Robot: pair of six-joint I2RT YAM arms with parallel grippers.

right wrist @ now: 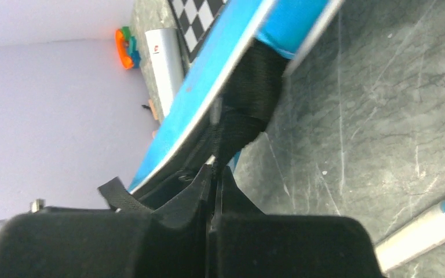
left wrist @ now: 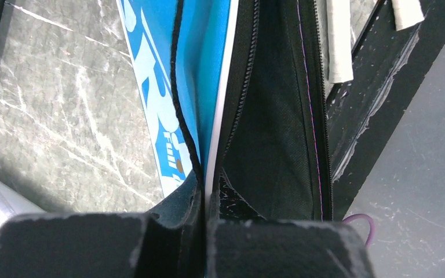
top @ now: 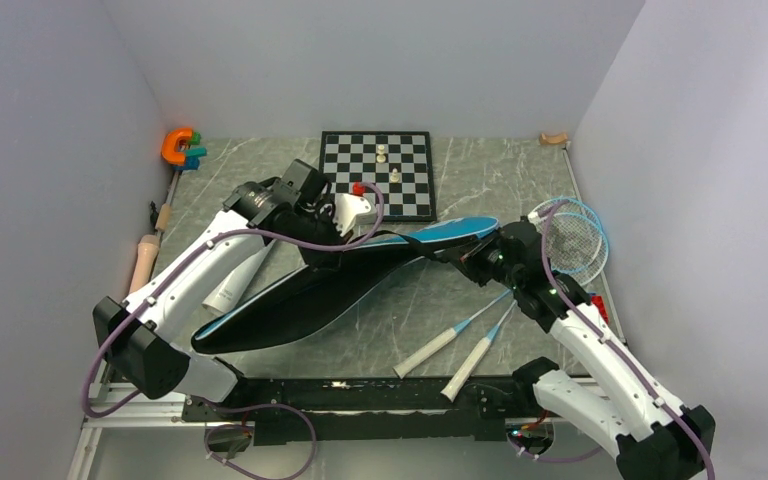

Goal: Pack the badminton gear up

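My left gripper (left wrist: 205,200) is pinched shut on the bag (top: 300,290) at its zip edge. My right gripper (right wrist: 213,174) is clamped on the black webbing at the bag's narrow end. The rackets (top: 483,316) lie just right of the bag, handles toward me, nearer my right arm. The tube (top: 236,284) lies left of the bag. I can't see any shuttlecocks, or how far the bag's mouth is open.

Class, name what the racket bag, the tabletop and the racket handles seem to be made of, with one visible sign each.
Racket bag: woven synthetic fabric, black matte inside, smooth printed blue outside; weave, stitching and zip teeth show. Tabletop: marble-look, grey with white veins; possibly laminate. Racket handles: white matte, likely wrapped grip.
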